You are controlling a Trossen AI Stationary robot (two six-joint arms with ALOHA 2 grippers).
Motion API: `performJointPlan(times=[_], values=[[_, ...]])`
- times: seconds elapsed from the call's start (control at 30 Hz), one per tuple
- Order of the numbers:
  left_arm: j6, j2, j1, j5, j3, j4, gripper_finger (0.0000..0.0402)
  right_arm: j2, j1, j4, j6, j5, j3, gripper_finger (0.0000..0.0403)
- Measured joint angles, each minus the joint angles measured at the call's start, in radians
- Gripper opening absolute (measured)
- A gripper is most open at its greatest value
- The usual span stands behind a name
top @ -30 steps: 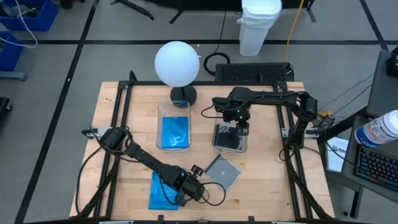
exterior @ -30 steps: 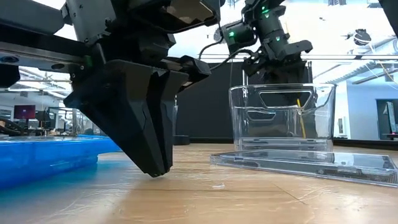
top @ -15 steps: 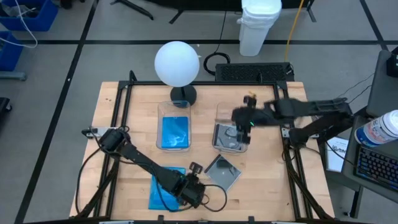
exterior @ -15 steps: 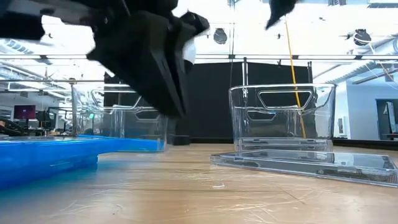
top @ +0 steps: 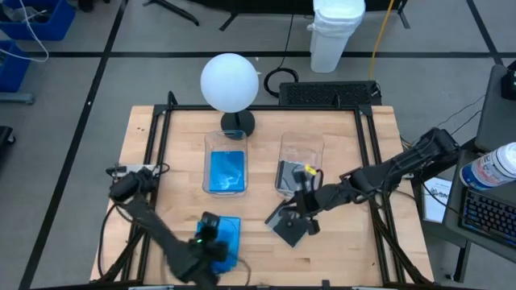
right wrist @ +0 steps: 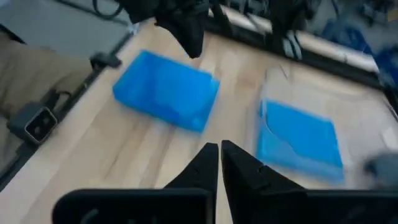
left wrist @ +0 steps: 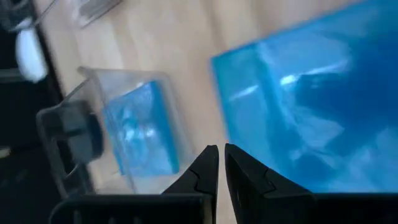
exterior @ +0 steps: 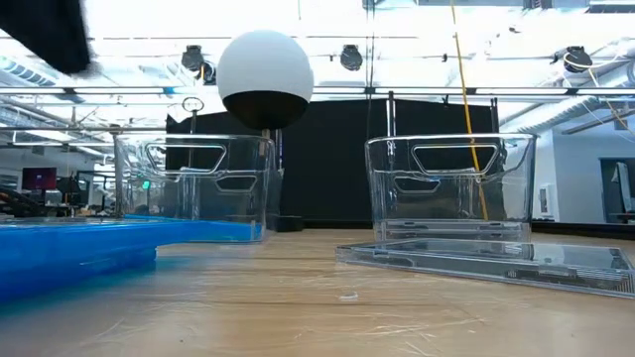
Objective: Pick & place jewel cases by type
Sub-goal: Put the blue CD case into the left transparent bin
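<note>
1. A bright blue jewel case (top: pixel 219 238) lies flat on the bench (top: pixel 145 149) near the front edge, toward the front-left corner.
2. A clear jewel case with dark backing (top: pixel 290 224) lies flat on the bench near the front edge, right of centre and well apart from the blue one on the bench.
3. Two clear tubs stand side by side in the middle of the bench. The left tub (top: pixel 226 167) holds a blue jewel case (top: pixel 227 171) lying on its floor. The right tub (top: pixel 300 164) holds a dark case (top: pixel 292 176) at its front end.
4. The left pincer (top: pixel 211 239) is over the blue jewel case at the front edge. In the left wrist view its fingers (left wrist: pixel 205 171) stand together with only a thin slit between them, nothing held, above the near edge of that case (left wrist: pixel 311 118).
5. The right pincer (top: pixel 303 211) is over the clear jewel case, just in front of the right tub. In the right wrist view its fingers (right wrist: pixel 205 163) are together and hold nothing.
6. A white globe lamp (top: pixel 230 83) on a dark base stands at the back edge of the bench, behind the left tub.
7. In the low view the clear case (exterior: pixel 486 260) lies flat in front of the right tub (exterior: pixel 451 188); only the left pincer tip shows there, at the top left corner.
</note>
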Motion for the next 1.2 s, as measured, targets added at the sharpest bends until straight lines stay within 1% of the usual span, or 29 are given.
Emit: performJointPlan(times=[0.07, 0.13, 0.23, 0.3, 0.33, 0.4, 0.47, 0.57, 0.63, 0.67, 0.77, 0.8, 0.87, 0.9, 0.97, 1.03, 1.1, 1.2], values=[[0.045, -0.049, -0.039, 0.012, -0.01, 0.034, 0.0037, 0.0, -0.009, 0.124, -0.038, -0.001, -0.055, 0.002], [0.069, -0.108, -0.078, -0.023, -0.018, 0.056, 0.0037, -0.001, -0.022, 0.207, -0.052, 0.002, -0.096, 0.0021], [0.068, -0.224, -0.124, -0.118, -0.038, 0.086, 0.0037, -0.001, -0.039, 0.261, -0.048, 0.002, -0.138, 0.0022], [0.103, -0.321, -0.153, -0.13, -0.078, 0.159, 0.0037, 0.0, -0.043, 0.294, -0.028, 0.003, -0.15, 0.002], [0.125, -0.378, -0.165, -0.115, -0.11, 0.217, 0.0037, 0.006, -0.042, 0.316, -0.018, 0.003, -0.151, 0.0017], [0.175, -0.492, -0.181, -0.091, -0.196, 0.342, 0.0037, 0.025, -0.032, 0.358, -0.011, 0.002, -0.147, 0.001], [0.178, -0.615, -0.2, -0.096, -0.316, 0.461, 0.0037, 0.047, -0.011, 0.391, -0.035, 0.003, -0.148, 0.0003], [0.09, -0.774, -0.206, -0.145, -0.521, 0.6, 0.0037, 0.093, 0.01, 0.488, -0.057, 0.001, -0.147, 0.0003], [0.031, -0.853, -0.199, -0.134, -0.656, 0.684, 0.0037, 0.123, 0.024, 0.537, -0.052, 0.0, -0.147, 0.0003], [0.025, -0.883, -0.198, -0.114, -0.723, 0.733, 0.0037, 0.141, 0.028, 0.563, -0.043, 0.0, -0.147, 0.0002], [0.076, -0.936, -0.228, -0.059, -0.91, 0.95, 0.0037, 0.191, 0.045, 0.607, -0.007, -0.002, -0.14, 0.0002], [0.1, -0.945, -0.243, -0.061, -0.965, 1.026, 0.0037, 0.208, 0.05, 0.631, 0.012, -0.007, -0.136, 0.0003], [0.145, -0.951, -0.263, -0.101, -1.057, 1.197, 0.0037, 0.254, 0.057, 0.706, 0.064, -0.059, -0.116, 0.0003], [0.155, -0.951, -0.26, -0.127, -1.096, 1.263, 0.0037, 0.283, 0.06, 0.748, 0.081, -0.103, -0.097, 0.0003], [0.152, -0.947, -0.241, -0.167, -1.158, 1.351, 0.0037, 0.345, 0.069, 0.78, 0.086, -0.171, -0.04, 0.0003], [0.124, -0.945, -0.22, -0.171, -1.195, 1.4, 0.0037, 0.412, 0.075, 0.734, 0.082, -0.183, 0.046, 0.0004], [0.103, -0.945, -0.208, -0.172, -1.221, 1.434, 0.0037, 0.476, 0.075, 0.643, 0.08, -0.18, 0.139, 0.0004], [0.127, -0.945, -0.204, -0.174, -1.241, 1.454, 0.0037, 0.564, 0.06, 0.534, 0.075, -0.175, 0.258, 0.0004]])
